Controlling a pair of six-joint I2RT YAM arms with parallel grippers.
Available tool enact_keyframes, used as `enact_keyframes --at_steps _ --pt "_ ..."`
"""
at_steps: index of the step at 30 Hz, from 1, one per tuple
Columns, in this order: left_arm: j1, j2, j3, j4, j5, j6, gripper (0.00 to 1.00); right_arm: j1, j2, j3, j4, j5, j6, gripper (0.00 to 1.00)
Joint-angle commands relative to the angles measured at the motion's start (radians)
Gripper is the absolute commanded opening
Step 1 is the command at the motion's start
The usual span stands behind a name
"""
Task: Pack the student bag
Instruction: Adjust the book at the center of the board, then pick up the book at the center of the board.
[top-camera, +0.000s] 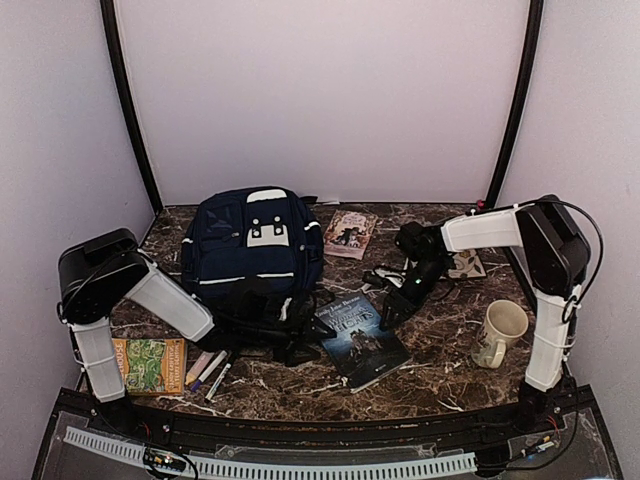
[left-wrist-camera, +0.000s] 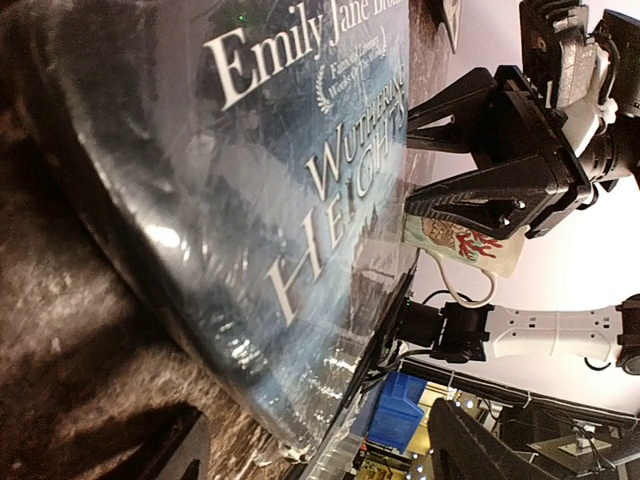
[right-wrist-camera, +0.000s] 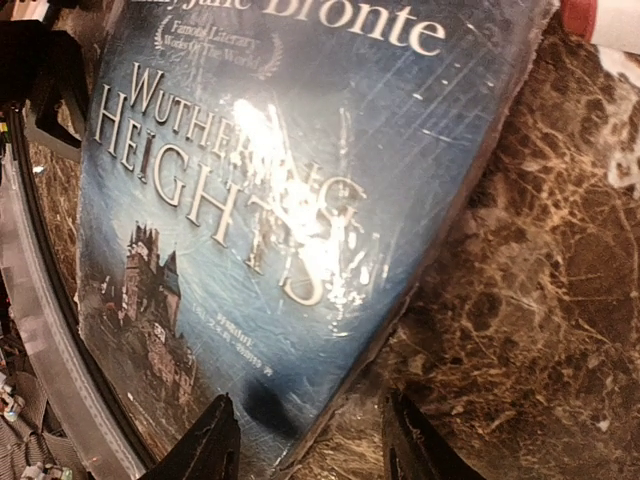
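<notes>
Because the bag (top-camera: 250, 240) stands at the back left of the table (top-camera: 450, 375), apart from the book (top-camera: 362, 342), both arms reach to the middle, where the book lies flat, cover up. The right gripper (right-wrist-camera: 310, 442) hangs low at the book's right edge with its jaws apart. One finger is over the cover and the other over bare stone, so the edge runs between them; whether either finger touches the book cannot be told. That stance looks like a set-up for pinching the thin edge, since a flat paperback offers little else to seize. The left gripper (left-wrist-camera: 318, 438) faces the book from its left side, jaws wide and holding nothing, probably to block the book from sliding.

The book is a slim paperback with a glossy blue-grey cover, finely scratched and throwing back a hard glare. Slick on polished stone, it may skate rather than lift. The table is dark brown marble veined in white, smooth and hard. The bag is soft navy fabric with thin white stripes and white patches, and dark straps trail toward the front. Whether it is unzipped cannot be told. A cream mug (top-camera: 498, 330) stands by the right arm. Markers (top-camera: 210, 368) and a green booklet (top-camera: 150, 364) lie by the left arm.
</notes>
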Motion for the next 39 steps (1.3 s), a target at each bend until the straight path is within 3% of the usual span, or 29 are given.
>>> enact_keyframes --at_steps 1,12,20,31,39 --pt "-0.011 0.104 -0.036 -0.023 0.000 -0.093 0.79 0.005 0.091 -0.065 0.021 -0.036 0.005 0.46" --pt "-0.004 0.122 0.104 -0.138 -0.081 -0.019 0.78 0.006 0.187 -0.099 0.063 -0.170 -0.008 0.35" --pt "-0.001 0.078 0.164 -0.016 -0.210 0.084 0.76 0.006 0.210 -0.077 0.057 -0.207 -0.014 0.35" --pt "-0.006 -0.014 0.057 0.027 -0.293 0.057 0.60 0.006 0.204 -0.072 0.058 -0.205 -0.020 0.37" --pt "-0.005 -0.016 0.054 0.138 -0.171 0.090 0.39 0.005 0.200 -0.069 0.058 -0.197 -0.022 0.38"
